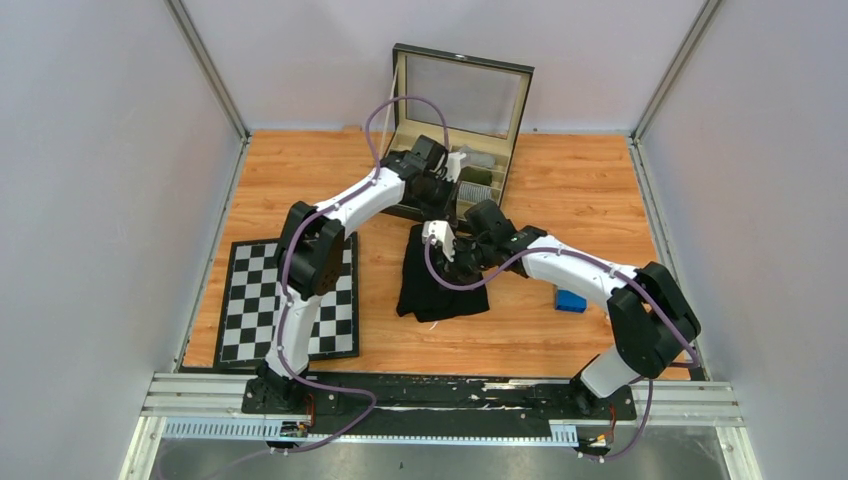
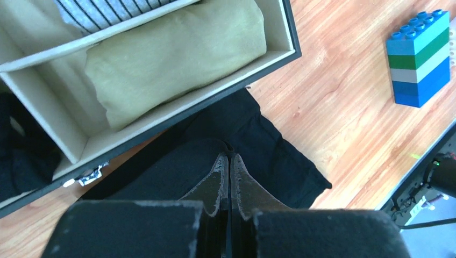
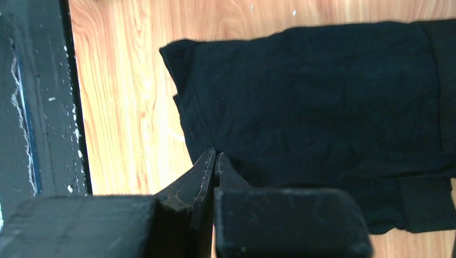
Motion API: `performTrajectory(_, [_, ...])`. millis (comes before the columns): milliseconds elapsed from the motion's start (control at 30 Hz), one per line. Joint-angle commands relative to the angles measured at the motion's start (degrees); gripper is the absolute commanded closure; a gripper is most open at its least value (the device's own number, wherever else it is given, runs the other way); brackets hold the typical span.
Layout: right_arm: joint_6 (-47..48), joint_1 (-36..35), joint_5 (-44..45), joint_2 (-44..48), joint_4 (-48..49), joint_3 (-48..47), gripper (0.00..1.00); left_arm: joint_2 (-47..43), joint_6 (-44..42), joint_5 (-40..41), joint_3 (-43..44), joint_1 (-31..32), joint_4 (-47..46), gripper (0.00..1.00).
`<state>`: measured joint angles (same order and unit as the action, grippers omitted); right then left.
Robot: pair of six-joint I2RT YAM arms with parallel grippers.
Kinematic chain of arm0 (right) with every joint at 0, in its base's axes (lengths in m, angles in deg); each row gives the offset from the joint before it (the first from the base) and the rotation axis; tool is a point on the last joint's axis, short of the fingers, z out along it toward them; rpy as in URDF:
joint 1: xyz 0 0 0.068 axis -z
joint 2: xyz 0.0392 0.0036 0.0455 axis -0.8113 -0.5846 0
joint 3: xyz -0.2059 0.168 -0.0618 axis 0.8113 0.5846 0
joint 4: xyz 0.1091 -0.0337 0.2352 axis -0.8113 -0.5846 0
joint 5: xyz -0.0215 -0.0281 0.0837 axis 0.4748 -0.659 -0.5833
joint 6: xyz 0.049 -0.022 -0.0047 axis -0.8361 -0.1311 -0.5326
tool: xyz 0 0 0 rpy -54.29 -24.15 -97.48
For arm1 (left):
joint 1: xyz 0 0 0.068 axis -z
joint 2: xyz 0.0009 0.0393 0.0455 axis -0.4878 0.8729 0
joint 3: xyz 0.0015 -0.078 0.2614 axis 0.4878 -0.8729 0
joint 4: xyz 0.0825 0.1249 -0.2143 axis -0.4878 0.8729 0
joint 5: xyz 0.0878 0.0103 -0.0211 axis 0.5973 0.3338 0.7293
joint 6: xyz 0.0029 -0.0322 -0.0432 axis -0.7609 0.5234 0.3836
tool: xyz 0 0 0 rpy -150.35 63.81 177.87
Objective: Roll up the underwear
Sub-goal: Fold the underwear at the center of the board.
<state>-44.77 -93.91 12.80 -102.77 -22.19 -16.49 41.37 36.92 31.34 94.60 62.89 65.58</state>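
The black underwear (image 1: 440, 290) lies folded on the wooden table in front of the box. In the left wrist view it (image 2: 279, 150) runs from under the box front toward the lower right. My left gripper (image 1: 446, 205) (image 2: 230, 157) is shut, with a raised fold of the underwear at its tips. My right gripper (image 1: 452, 255) (image 3: 215, 153) is shut at the near edge of the underwear (image 3: 322, 102), which looks pinched between the tips. The two grippers are close together over the garment.
An open compartment box (image 1: 462, 100) (image 2: 177, 105) stands at the back, holding an olive rolled cloth (image 2: 172, 59) and a striped one (image 2: 107, 8). A blue-green toy block stack (image 1: 570, 300) (image 2: 419, 59) sits right of the underwear. A chessboard (image 1: 290, 300) lies at left. A dark bar (image 3: 48, 107) edges the right wrist view.
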Motion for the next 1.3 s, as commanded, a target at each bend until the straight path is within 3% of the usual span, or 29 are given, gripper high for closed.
performTrajectory(0, [3.4,1.4,-1.4,2.7,1.9,2.9,1.00,1.6,-0.5,1.9,3.9,1.2,-2.5,1.00])
performTrajectory(1033, [4.8,9.1,-4.7,9.8,-3.3,6.4,1.00,1.2,-3.7,2.3,8.0,3.2,-0.6,1.00])
performTrajectory(1267, [6.4,9.7,-4.0,11.1,-3.2,10.0,1.00,1.8,-3.0,-2.6,8.3,3.3,-1.6,1.00])
